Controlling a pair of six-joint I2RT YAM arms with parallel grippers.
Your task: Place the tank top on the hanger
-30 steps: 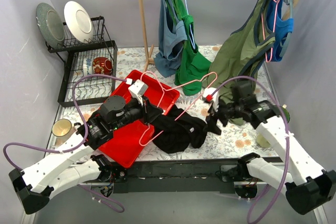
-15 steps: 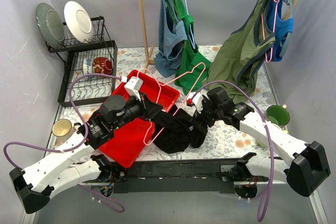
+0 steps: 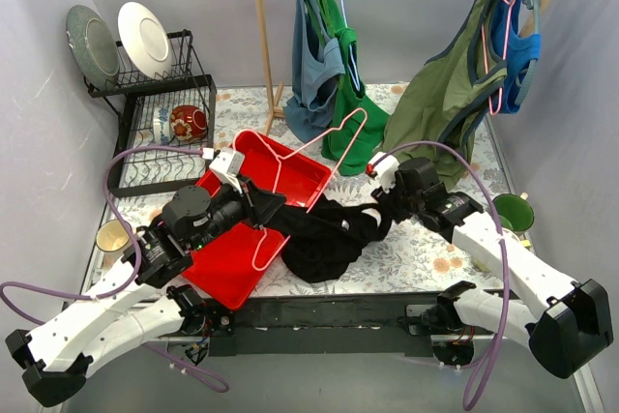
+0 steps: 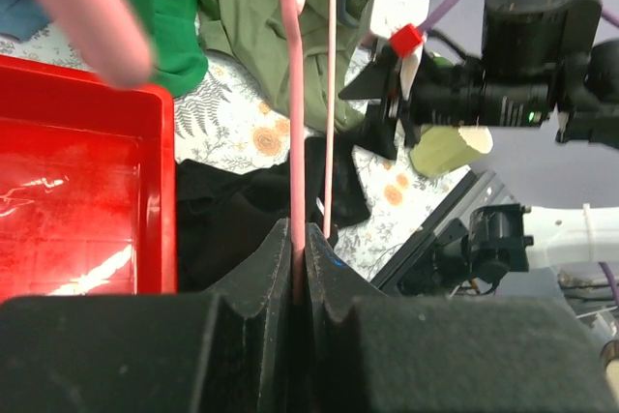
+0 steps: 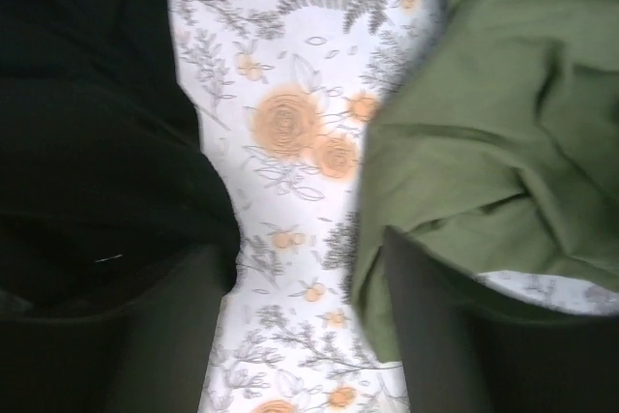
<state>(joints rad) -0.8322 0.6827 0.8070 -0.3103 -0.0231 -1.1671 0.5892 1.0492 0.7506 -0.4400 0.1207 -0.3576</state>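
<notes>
The black tank top (image 3: 324, 239) lies crumpled on the floral cloth at the table's front middle, partly over the red tray's edge. My left gripper (image 3: 261, 212) is shut on the pink wire hanger (image 3: 354, 114) and holds it tilted up over the tray and the top. In the left wrist view the pink wire (image 4: 295, 142) runs up from between the shut gripper (image 4: 297, 249). My right gripper (image 3: 379, 212) is at the top's right edge. In the right wrist view the gripper (image 5: 300, 336) is open over bare cloth, with the tank top (image 5: 97, 142) by its left finger.
A red tray (image 3: 232, 268) sits under the left arm. A dish rack (image 3: 160, 132) with plates stands back left, with a yellow mug (image 3: 114, 236) in front of it. Right of the right arm sits a green mug (image 3: 508, 210). An olive top (image 5: 503, 142) hangs by the right gripper's right finger.
The right arm came down beside the black top and now sits at its right edge. The left arm drew back left, tipping the hanger more upright.
</notes>
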